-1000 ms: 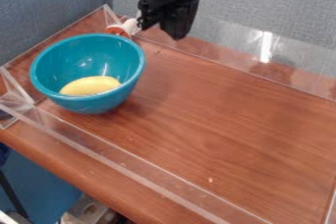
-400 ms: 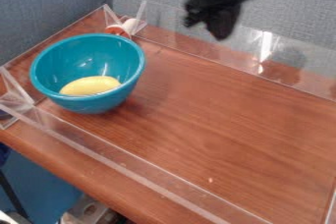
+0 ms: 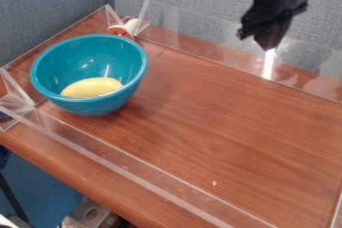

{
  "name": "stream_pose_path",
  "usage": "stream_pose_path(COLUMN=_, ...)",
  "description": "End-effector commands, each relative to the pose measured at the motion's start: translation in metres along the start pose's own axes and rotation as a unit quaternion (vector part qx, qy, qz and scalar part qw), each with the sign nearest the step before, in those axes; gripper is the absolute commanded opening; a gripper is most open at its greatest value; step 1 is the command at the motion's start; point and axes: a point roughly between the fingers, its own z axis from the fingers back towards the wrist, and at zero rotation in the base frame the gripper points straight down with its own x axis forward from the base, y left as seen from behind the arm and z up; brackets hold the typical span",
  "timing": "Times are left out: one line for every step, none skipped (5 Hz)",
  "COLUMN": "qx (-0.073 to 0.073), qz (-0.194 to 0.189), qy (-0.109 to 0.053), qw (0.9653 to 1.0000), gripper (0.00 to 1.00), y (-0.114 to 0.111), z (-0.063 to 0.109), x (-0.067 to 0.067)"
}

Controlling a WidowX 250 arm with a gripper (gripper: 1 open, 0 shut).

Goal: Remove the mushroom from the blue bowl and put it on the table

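Observation:
The blue bowl (image 3: 88, 71) stands at the left of the table (image 3: 201, 122), and a pale yellow rounded object (image 3: 88, 88) lies in its bottom. A small red-and-white thing (image 3: 130, 28), which looks like the mushroom, rests on the table just behind the bowl, by the back-left corner. My dark gripper (image 3: 269, 40) hangs over the back right of the table, far from the bowl. It points down with its fingers apart, and I see nothing between them.
Low clear acrylic walls (image 3: 80, 137) border the table on all sides. A grey-blue panel stands behind the back wall. Bare wood stretches from the bowl to the right edge.
The gripper has swept to the right along the back of the table, from just behind the bowl to the far right, still open. The bowl and its contents have not moved.

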Motion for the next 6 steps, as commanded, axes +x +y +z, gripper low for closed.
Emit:
stream_pose_path(qx=-0.037, qz=-0.003, qy=-0.015, qw=0.9992, gripper=0.0, y=-0.015, z=0.012, x=0.011)
stream_pose_path(qx=-0.027, qz=0.02, qy=-0.022, qw=0.9992, gripper=1.0, y=-0.005, z=0.0, x=0.025)
stream_pose_path(qx=-0.016, qz=0.048, qy=-0.026, qw=0.9984, gripper=1.0, y=0.007, z=-0.011, x=0.041)
stream_pose_path(qx=-0.023, qz=0.031, qy=-0.022, qw=0.999, gripper=1.0, y=0.013, z=-0.012, x=0.052)
stream_pose_path(qx=-0.024, qz=0.04, qy=-0.028, qw=0.9985, gripper=1.0, y=0.027, z=-0.015, x=0.075)
stream_pose_path(qx=-0.021, qz=0.074, qy=-0.039, qw=0.9963, gripper=1.0, y=0.063, z=-0.017, x=0.102)
